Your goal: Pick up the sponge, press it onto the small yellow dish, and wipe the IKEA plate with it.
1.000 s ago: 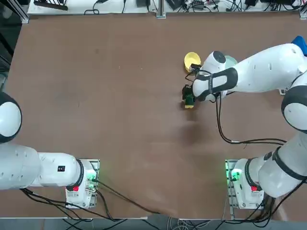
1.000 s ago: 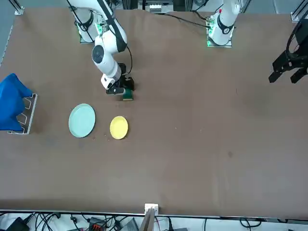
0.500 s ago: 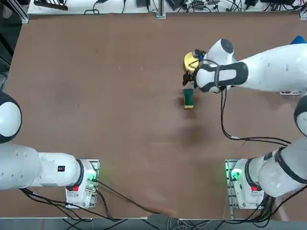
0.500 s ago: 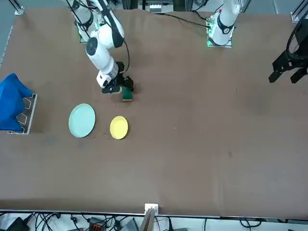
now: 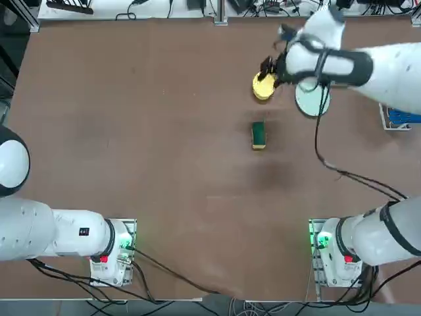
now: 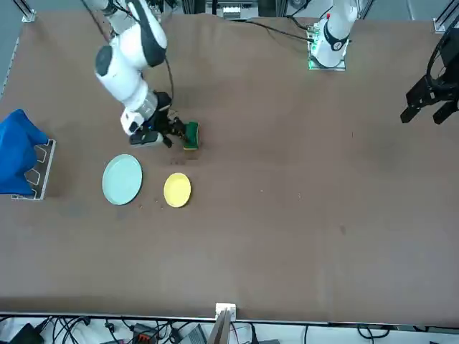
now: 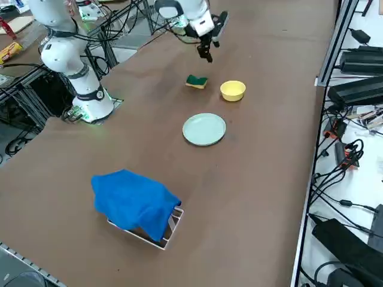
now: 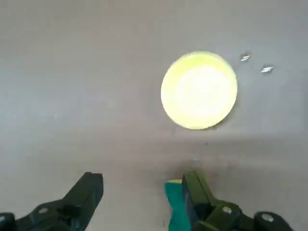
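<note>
The sponge (image 5: 258,134) (image 6: 191,134) (image 7: 196,81), dark green over yellow, lies flat on the brown table with nothing touching it. The small yellow dish (image 5: 262,87) (image 6: 177,190) (image 7: 233,90) (image 8: 198,90) sits just beyond the sponge. Beside the dish rests the pale IKEA plate (image 5: 310,102) (image 6: 122,179) (image 7: 204,129), partly covered by my arm in the top view. My right gripper (image 5: 268,71) (image 6: 168,129) (image 7: 208,51) (image 8: 142,190) hangs open and empty, raised above the table between sponge and dish. In the wrist view the sponge (image 8: 174,207) peeks out behind one finger (image 8: 195,190).
A blue cloth (image 7: 134,203) (image 6: 18,150) is draped over a small rack near the table's right edge. A black cable (image 5: 329,164) trails from my right arm above the table.
My right gripper has lifted off the sponge and swung up and away toward the yellow dish. The sponge stays where it lay.
</note>
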Motion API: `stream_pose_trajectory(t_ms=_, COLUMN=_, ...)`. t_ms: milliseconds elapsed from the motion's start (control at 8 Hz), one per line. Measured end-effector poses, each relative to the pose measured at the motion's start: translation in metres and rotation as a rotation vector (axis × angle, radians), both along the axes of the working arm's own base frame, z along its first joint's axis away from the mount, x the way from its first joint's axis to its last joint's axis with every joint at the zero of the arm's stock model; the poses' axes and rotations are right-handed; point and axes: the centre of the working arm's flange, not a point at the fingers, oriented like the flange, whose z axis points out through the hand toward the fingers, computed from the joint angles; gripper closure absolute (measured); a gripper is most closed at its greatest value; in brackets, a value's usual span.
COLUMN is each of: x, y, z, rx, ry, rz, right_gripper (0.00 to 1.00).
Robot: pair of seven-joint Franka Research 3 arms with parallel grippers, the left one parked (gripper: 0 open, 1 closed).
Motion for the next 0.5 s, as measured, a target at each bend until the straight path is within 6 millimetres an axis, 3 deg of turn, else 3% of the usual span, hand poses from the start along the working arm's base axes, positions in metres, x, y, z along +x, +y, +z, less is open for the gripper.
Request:
stream_pose_trajectory(t_ms=250, x=0.04, y=-0.037, z=0.049, rx=-0.021, ry=0.029, rz=0.007, right_gripper=0.0)
stream_pose_trajectory(t_ms=500, x=0.068, y=-0.073, z=0.092, rx=-0.043, ry=0.074, rz=0.01, right_gripper=0.0)
